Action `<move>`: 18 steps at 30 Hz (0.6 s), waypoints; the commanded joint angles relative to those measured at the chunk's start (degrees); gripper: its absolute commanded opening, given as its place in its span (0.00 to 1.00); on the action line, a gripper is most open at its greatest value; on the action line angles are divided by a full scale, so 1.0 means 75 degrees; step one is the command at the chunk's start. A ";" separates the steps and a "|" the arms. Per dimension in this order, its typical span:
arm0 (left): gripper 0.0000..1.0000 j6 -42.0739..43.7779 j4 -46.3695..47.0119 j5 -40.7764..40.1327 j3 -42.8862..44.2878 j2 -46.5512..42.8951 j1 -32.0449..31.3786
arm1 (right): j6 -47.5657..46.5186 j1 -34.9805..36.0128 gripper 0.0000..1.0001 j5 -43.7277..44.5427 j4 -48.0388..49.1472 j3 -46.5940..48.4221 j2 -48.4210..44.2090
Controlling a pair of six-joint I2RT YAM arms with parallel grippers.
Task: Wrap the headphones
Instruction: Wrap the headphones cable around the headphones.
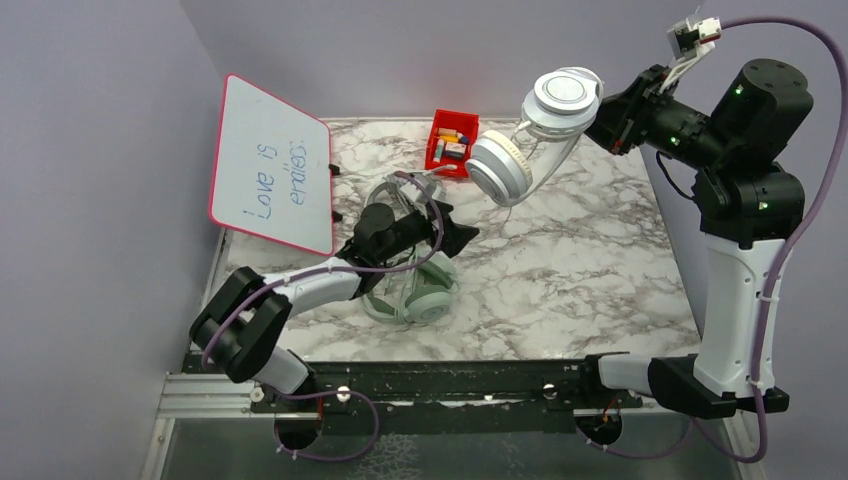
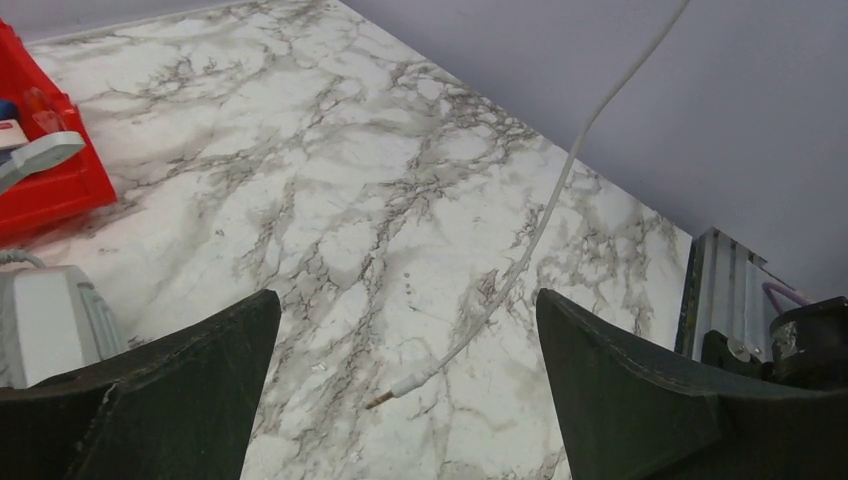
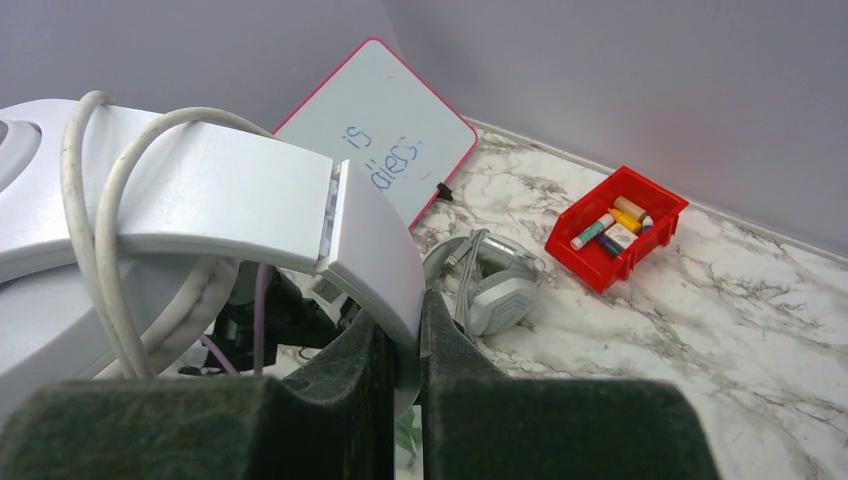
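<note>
While the right tool (image 3: pixel 418 350) clamps the grey-white headset (image 1: pixel 558 97) at one o'clock, I centre the open left tool (image 2: pixel 405 300) over its cable plug (image 2: pixel 405 385).

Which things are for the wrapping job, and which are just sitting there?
For the job: white headphones in the right fingers, their cable, mint-green headphones, pale grey headset.
Just lying about: red bin, whiteboard.

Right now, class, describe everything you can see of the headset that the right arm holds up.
The grey-white headset is held above the marble table. Smooth plastic band, two round cups, one showing a pale padded cushion. The right fingers pinch its band; its thin white cable loops over the band.
</note>
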 commanded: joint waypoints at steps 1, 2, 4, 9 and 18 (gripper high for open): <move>0.97 -0.0330 0.0801 0.0992 0.0534 0.0778 -0.0203 | 0.0247 -0.0039 0.01 -0.0041 0.0029 0.0264 -0.0065; 0.97 -0.0454 0.1098 0.1245 0.0538 0.0933 -0.0281 | 0.0222 -0.0045 0.01 -0.0029 -0.0003 0.0275 -0.0073; 0.97 -0.0626 0.1521 0.1691 0.0597 0.1245 -0.0456 | 0.0199 -0.0045 0.01 -0.0017 -0.0031 0.0292 -0.0092; 0.97 -0.0419 0.1823 0.1596 0.0894 0.1910 -0.0955 | 0.0262 -0.0045 0.01 -0.0129 0.0021 0.0305 -0.0062; 0.93 -0.0164 0.1775 0.0674 0.1574 0.2951 -0.0993 | 0.0269 -0.0045 0.01 -0.0183 -0.0032 0.0428 -0.0105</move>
